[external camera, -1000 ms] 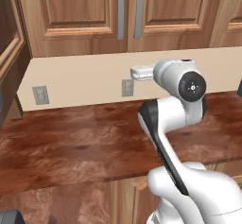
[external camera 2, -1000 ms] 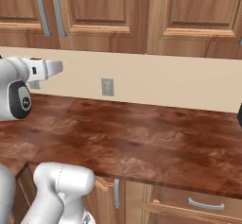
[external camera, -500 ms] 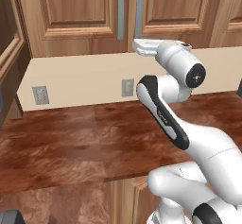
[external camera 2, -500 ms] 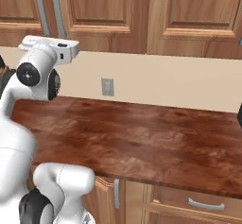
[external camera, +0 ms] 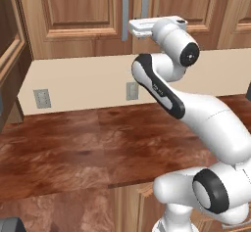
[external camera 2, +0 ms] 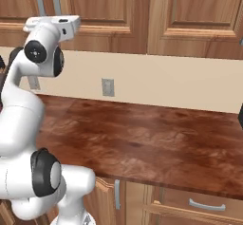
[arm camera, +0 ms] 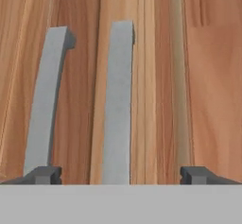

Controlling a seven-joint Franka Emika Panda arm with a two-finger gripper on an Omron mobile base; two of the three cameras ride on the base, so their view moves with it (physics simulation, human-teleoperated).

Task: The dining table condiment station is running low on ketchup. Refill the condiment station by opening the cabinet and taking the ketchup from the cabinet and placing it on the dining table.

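End effector (arm camera: 120, 173) raised to the cabinet (external camera: 78, 15), its two dark fingertips (arm camera: 45, 175) set wide apart and clamped on nothing. We see the cabinet directly ahead of it in the hand view: two grey bar handles lie between and above the tips, the left handle (arm camera: 47, 95) over the left tip, the right handle (arm camera: 118, 100) nearer the middle. We cannot tell whether a tip touches a handle. In the left base view the white hand (external camera: 147, 26) sits at the lower ends of both handles, in front of the closed doors. The doors are medium-brown wood with raised panels. Below runs a beige wall strip with two outlets (external camera: 41, 98), then the bench (external camera: 73, 152) of glossy mottled reddish-brown wood.
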